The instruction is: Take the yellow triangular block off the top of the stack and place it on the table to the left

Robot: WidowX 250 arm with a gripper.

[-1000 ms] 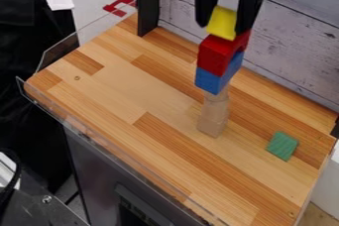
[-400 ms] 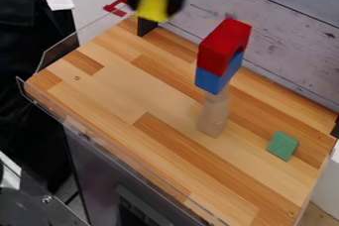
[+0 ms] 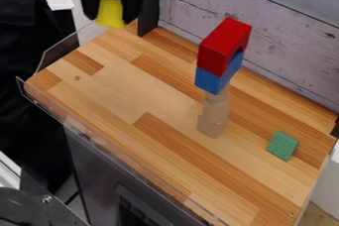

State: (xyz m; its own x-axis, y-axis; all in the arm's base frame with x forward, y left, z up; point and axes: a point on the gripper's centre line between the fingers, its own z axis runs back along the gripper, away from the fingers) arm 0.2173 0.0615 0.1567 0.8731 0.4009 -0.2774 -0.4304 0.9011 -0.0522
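1. We look down at a slant on a striped butcher-block tabletop (image 3: 109,84), with a whitewashed plank wall (image 3: 285,31) behind it, a black upright (image 3: 149,9) at the upper left and clear plastic edging (image 3: 58,55) along the left side.
2. At the upper left of the frame, we see the black gripper (image 3: 110,16) clamped on a yellow block (image 3: 110,11), one finger on either side, with the block's lower end poking out below.
3. We judge the yellow block to be painted wood: light, stiff, hard to crush or break, and perhaps a little slippery on its smooth faces. We would take hold of it across two opposite flat sides, near the middle, so it cannot pivot.
4. Right of the frame's centre, we find a red arch block (image 3: 222,49) on a blue block (image 3: 215,79), both above natural-wood pieces (image 3: 213,116) that form a narrow base. Each piece looks sturdy, but we reckon the tall stack would topple at a light knock.
5. At the lower right, a green block (image 3: 283,145) lies on the wood; it looks just as rigid, and we would pinch it by its opposite edges.
6. We can read no lettering or label on any of the blocks.
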